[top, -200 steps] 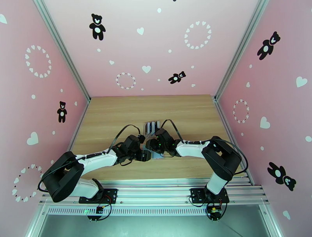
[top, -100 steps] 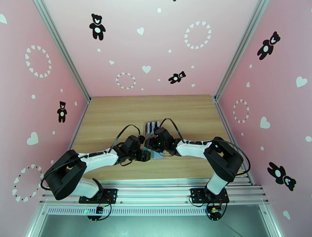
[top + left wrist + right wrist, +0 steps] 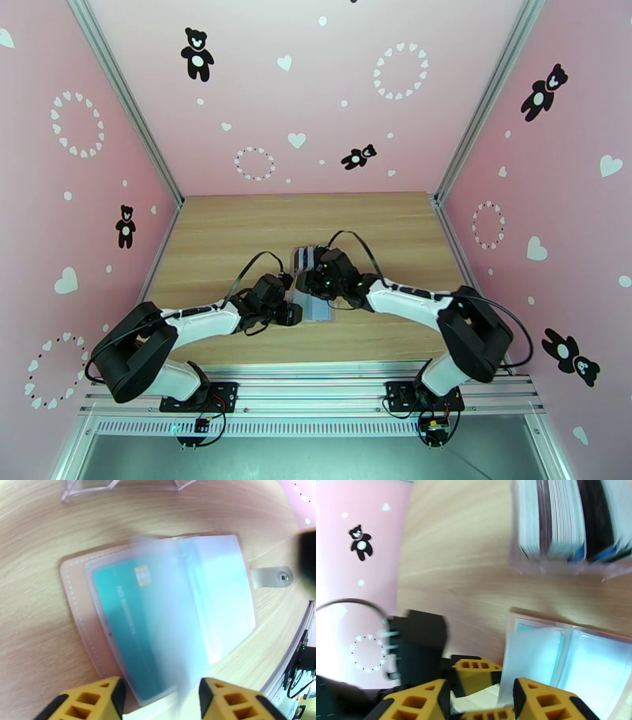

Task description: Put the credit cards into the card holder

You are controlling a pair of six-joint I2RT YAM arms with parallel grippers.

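Top external: left gripper, right gripper close together at open card holder.

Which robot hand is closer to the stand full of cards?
Right. The right gripper hangs just on the near side of the card stand, above the open card holder. The left gripper is nearer the front, by the card holder's near-left corner.
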